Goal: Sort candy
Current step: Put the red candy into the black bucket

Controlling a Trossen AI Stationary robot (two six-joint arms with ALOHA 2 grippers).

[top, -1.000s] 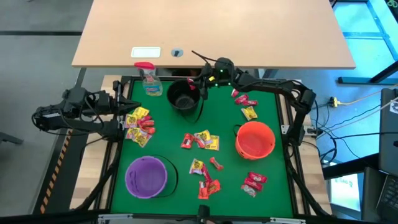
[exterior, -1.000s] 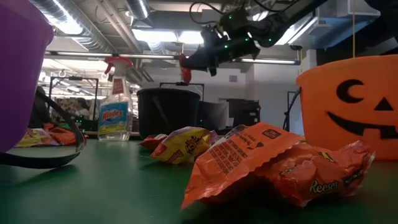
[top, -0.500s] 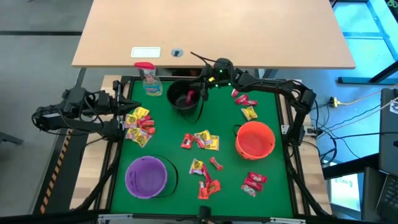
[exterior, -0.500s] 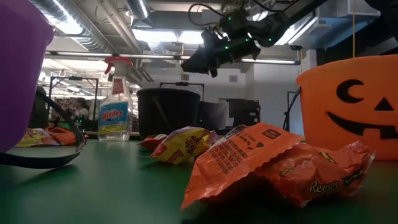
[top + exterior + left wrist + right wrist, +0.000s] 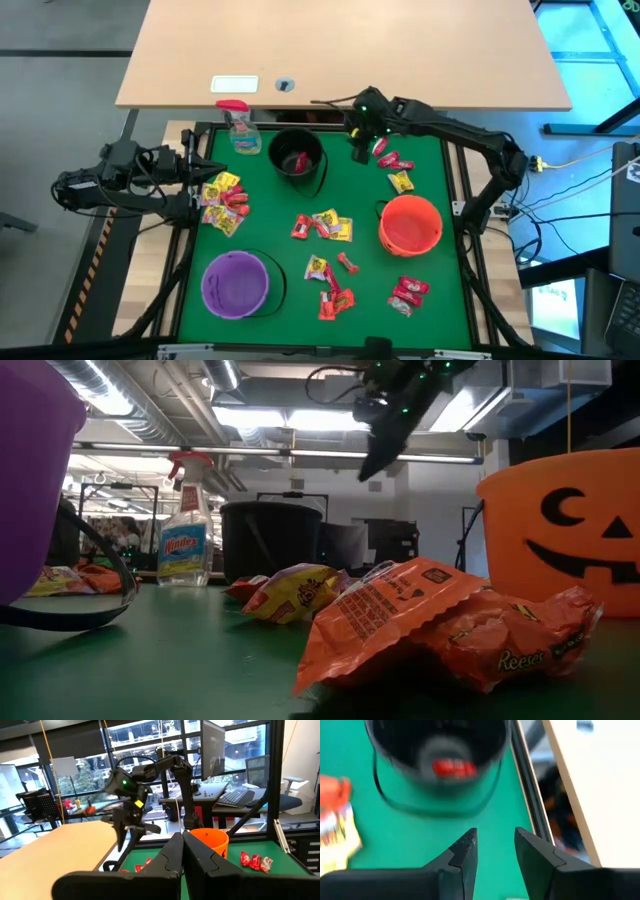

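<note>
Felt of a deep green covers the tabletop (image 5: pixel 360 225), which sits inside a dark frame, and the candy (image 5: pixel 322 226) is strewn over it in loose groups: one at the middle, one toward the near edge, one close to the left edge, one by the near right corner, and a few packets near the far right corner. A single red packet (image 5: pixel 297 161) lies on the floor of the black bucket (image 5: pixel 297 155), which stands by the far edge next to a clear spray bottle (image 5: pixel 238 127) with a red top. A purple bucket (image 5: pixel 236 284) sits at the near left corner and an orange pumpkin-faced bucket (image 5: pixel 410 224) close to the right edge.

The right gripper (image 5: pixel 359 150) hangs above the far edge, between the black bucket and the far right packets; its jaws stand apart with nothing between them. The left gripper (image 5: pixel 190 172) waits at the left edge, its jaws pressed together and empty.

Beyond the far edge lies a pale wooden table (image 5: pixel 340 50) bearing a small label. The low view looks into a room with ceiling pipes and strip lights, and the left wrist view shows big windows, a monitor and an office chair
</note>
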